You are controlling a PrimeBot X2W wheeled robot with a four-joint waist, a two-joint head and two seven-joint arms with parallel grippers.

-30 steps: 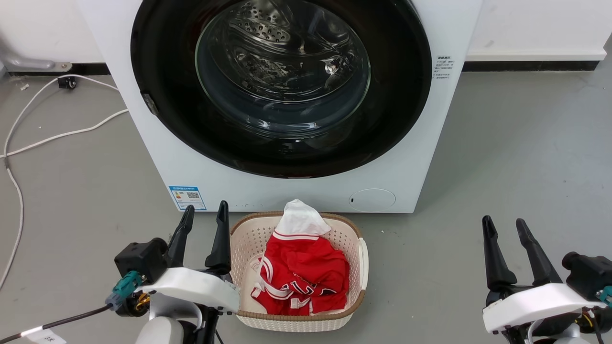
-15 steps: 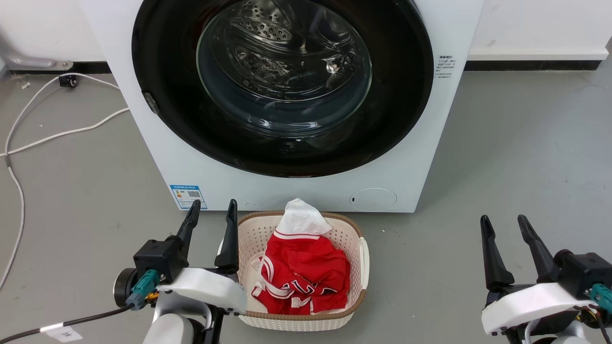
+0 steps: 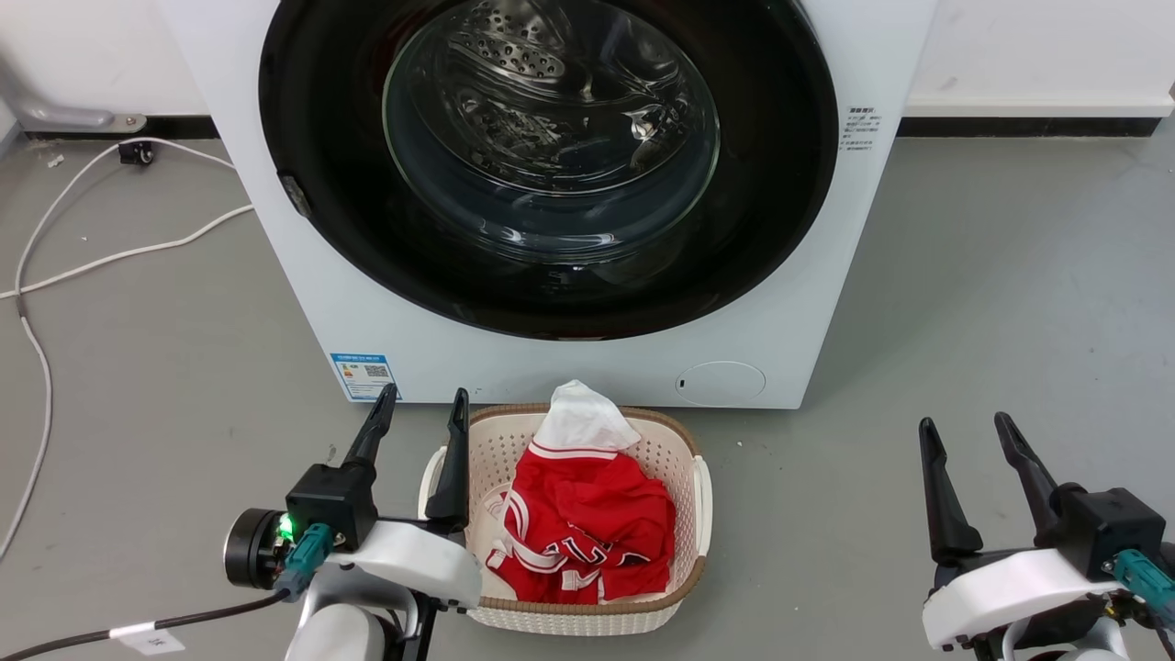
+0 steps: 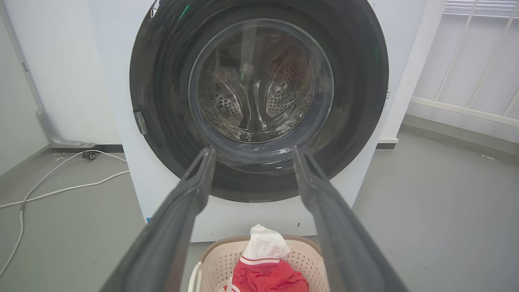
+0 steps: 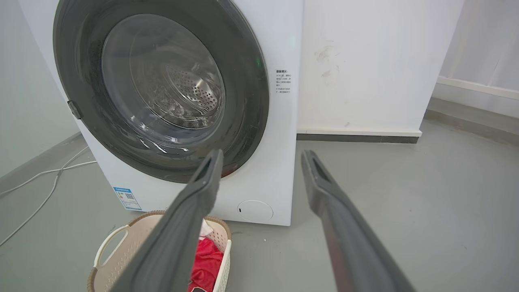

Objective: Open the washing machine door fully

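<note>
Washing machine door (image 3: 549, 165) shut flush on washer front (image 3: 817, 330); laundry basket (image 3: 699, 487) w/ red clothes (image 3: 587, 514) on floor (image 3: 991, 275) just below. Left claw (image 3: 425, 393) & right claw (image 3: 964, 422) both spread, empty, apart from door.

Illumination bright, even and diffuse; source not in frame. No hard shadows. One soft shadow lies on the floor (image 3: 1010, 275) along the right side of the washing machine (image 3: 826, 275). Glare: white streaks on the glass of the washing machine door (image 3: 551, 165); its glossy black ring mirrors pale patches. Head view sharp throughout. Both wrist views bow straight lines toward their edges, and the fingers (image 4: 190, 198) blur near the lens. Right wrist view paler, slightly washed out.
</note>
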